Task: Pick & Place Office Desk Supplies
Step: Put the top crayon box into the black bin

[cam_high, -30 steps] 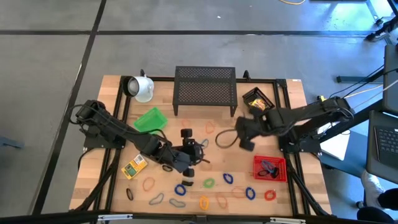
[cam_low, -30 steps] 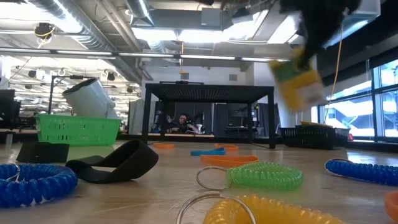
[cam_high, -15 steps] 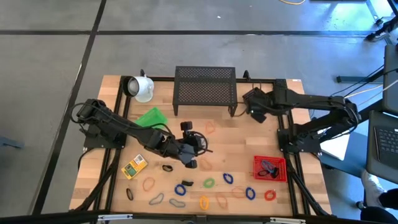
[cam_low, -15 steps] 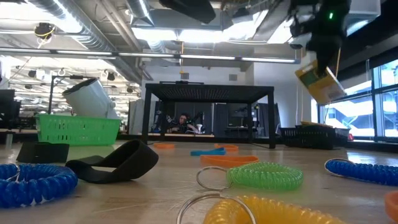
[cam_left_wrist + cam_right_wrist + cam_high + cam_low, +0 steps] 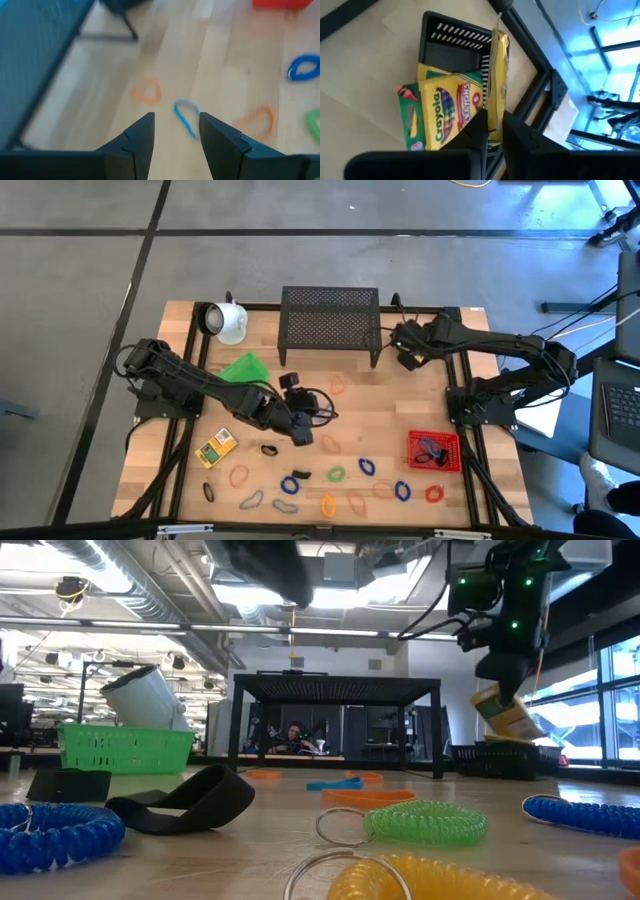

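Note:
My right gripper [image 5: 405, 352] hangs over the black basket [image 5: 500, 758] at the table's far right, shut on a flat yellow box [image 5: 508, 712]. Other yellow crayon boxes [image 5: 445, 112] lie in that basket [image 5: 455, 45]. One more yellow box [image 5: 215, 447] lies flat on the table at the near left. Many small loops [image 5: 336, 474] lie scattered along the near side. My left gripper [image 5: 315, 420] hovers open above mid-table; a blue loop [image 5: 186, 117] and an orange one [image 5: 147, 91] lie on the wood beyond its fingers. My right gripper pinches the yellow box by its two flat faces [image 5: 495, 112] between its two fingers, at one end of the box. The fingers slant down from above. The box hangs tilted below them [image 5: 505, 705], just over the basket; whether it touches the basket I cannot tell.
A black mesh shelf [image 5: 330, 325] stands at the far middle and a white mug [image 5: 225, 322] lies at the far left. A green basket [image 5: 243, 370] sits left of centre. A red basket [image 5: 433, 448] stands at the near right. Bare wood lies between the arms.
My right gripper has carried the yellow box from mid-table toward the far right corner and down over the black basket, turning as it went. My left gripper has tipped and shifted a little toward the far edge, still open.

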{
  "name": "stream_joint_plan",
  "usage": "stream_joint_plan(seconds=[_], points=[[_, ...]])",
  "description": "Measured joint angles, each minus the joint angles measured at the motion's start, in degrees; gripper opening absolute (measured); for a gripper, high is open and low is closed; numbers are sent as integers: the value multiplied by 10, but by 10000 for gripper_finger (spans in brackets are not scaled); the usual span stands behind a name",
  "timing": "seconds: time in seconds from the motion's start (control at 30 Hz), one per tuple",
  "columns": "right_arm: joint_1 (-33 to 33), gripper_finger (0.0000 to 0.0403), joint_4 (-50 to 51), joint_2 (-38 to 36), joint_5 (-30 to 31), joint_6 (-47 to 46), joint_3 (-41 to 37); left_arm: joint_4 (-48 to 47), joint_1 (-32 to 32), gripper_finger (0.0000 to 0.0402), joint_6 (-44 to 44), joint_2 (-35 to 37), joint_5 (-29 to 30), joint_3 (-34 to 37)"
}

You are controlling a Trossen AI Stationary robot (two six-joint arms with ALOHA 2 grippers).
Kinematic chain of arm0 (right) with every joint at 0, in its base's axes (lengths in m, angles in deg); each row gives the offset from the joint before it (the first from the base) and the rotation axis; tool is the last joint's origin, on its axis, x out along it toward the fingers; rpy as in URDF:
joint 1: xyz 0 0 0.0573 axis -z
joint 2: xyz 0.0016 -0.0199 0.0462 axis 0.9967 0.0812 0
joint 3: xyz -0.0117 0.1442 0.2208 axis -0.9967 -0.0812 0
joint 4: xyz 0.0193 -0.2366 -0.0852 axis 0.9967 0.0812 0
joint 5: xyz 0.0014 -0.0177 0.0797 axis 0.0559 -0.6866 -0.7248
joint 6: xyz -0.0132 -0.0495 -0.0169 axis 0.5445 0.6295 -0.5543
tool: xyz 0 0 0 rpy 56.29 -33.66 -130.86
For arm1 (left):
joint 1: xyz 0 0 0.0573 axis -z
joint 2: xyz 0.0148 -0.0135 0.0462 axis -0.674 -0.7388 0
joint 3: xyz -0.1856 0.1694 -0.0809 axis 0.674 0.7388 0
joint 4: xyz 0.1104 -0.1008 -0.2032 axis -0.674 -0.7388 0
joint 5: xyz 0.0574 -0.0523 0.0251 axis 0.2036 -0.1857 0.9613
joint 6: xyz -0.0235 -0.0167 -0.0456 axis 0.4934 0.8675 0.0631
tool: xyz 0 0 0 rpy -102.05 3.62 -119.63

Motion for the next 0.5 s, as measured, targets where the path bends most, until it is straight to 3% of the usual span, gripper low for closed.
stream_joint_plan(seconds=[0.27, 0.4, 0.5], points=[[10, 62, -21, 0, -6, 5, -1, -164, 0, 149, 191, 0, -117, 0], [10, 83, -24, 0, -7, 7, -1, -239, 8, 149, 253, 0, -195, 0], [10, 99, -23, 0, -7, 7, -1, -263, 22, 149, 291, 0, -222, 14]])
